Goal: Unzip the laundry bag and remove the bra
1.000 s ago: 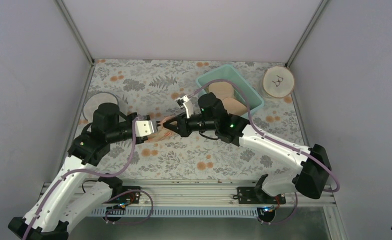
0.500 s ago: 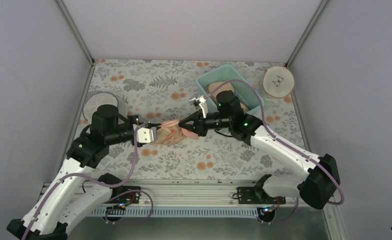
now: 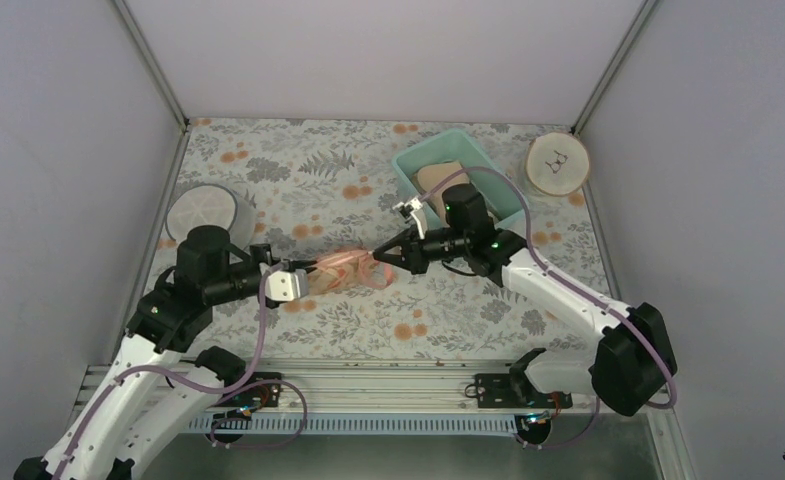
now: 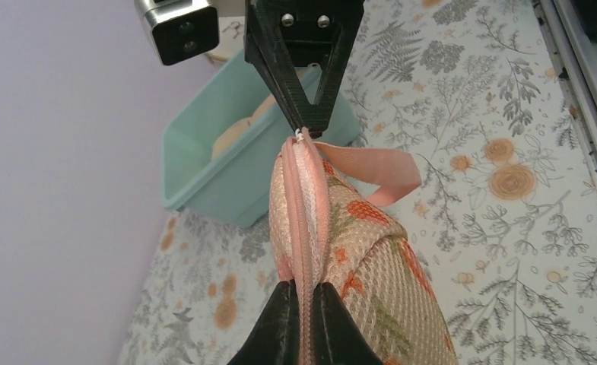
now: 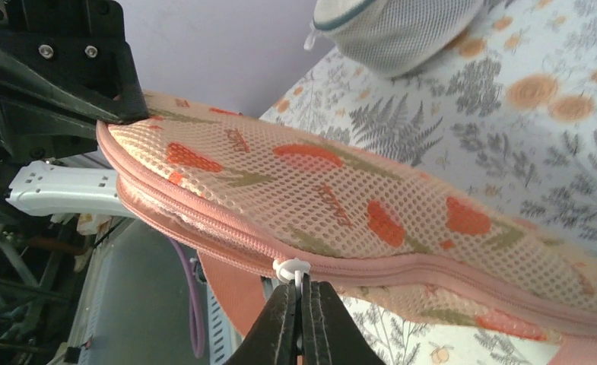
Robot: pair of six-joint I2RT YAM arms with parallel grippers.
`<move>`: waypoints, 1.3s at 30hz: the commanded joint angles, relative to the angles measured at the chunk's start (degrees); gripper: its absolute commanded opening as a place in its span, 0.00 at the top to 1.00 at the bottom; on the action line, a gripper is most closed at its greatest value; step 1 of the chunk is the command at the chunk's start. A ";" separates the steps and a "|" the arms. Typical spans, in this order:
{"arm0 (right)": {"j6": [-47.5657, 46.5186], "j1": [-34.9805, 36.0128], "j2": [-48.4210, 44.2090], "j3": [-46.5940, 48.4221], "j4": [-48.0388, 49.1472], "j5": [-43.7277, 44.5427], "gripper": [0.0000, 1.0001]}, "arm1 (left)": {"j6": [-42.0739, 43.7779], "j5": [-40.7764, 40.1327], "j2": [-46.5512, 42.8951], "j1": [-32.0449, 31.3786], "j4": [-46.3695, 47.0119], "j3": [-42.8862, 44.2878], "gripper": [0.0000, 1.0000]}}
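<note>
left gripper [image 4: 304,290] pinched closed | right gripper [image 5: 303,291] pinched closed | tips facing, seemingly level

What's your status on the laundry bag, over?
Left pincer shut on laundry bag rim. Right pincer shut on zipper pull. Bag strung between them, bra not visible. Nothing in the way.

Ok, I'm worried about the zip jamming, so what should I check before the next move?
1. Grip of the left end effector on the laundry bag: ok, shut on the rim seam.
2. Grip of the right end effector on the zipper pull: ok, pinching the white tab.
3. Bag stretched between both: ok.
4. The zipper open enough to reach in: not ok, only the stretch between the grippers looks open.
5. The bra in sight: cannot tell, nothing shows through the mesh.
6. The teal bin apart from the bag: ok.
</note>
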 commanded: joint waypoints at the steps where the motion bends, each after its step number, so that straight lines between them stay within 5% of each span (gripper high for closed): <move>1: 2.92 0.82 1.57 -2.56 5.02 -2.02 0.97 | -3.85 -0.45 -1.63 0.53 2.28 -3.01 0.98; 7: 4.31 5.80 2.84 -1.44 7.10 -2.48 0.97 | -6.88 -3.34 0.65 1.51 1.58 -6.16 0.97; 8: 5.16 6.44 2.72 -1.43 8.11 -2.21 0.97 | -6.29 -3.05 0.82 1.70 0.64 -6.59 0.88; 11: 8.60 7.60 2.76 -1.48 11.05 -0.55 0.97 | -0.75 1.35 0.20 1.77 -4.35 -7.04 0.37; 12: 9.39 8.09 3.08 -1.37 11.71 -0.08 0.97 | 1.00 3.44 0.05 1.72 -6.09 -6.71 0.28; 18: 12.35 11.78 5.55 1.28 13.43 4.82 0.97 | 1.12 7.90 0.89 1.68 -9.84 -2.75 0.08; 24: 15.91 14.19 7.80 4.63 14.41 10.26 0.96 | -12.97 8.15 3.95 1.60 -4.91 -1.41 0.17; 39: 11.46 15.96 8.55 7.06 10.86 11.94 0.97 | -12.98 0.58 5.16 1.50 -0.63 -3.44 0.98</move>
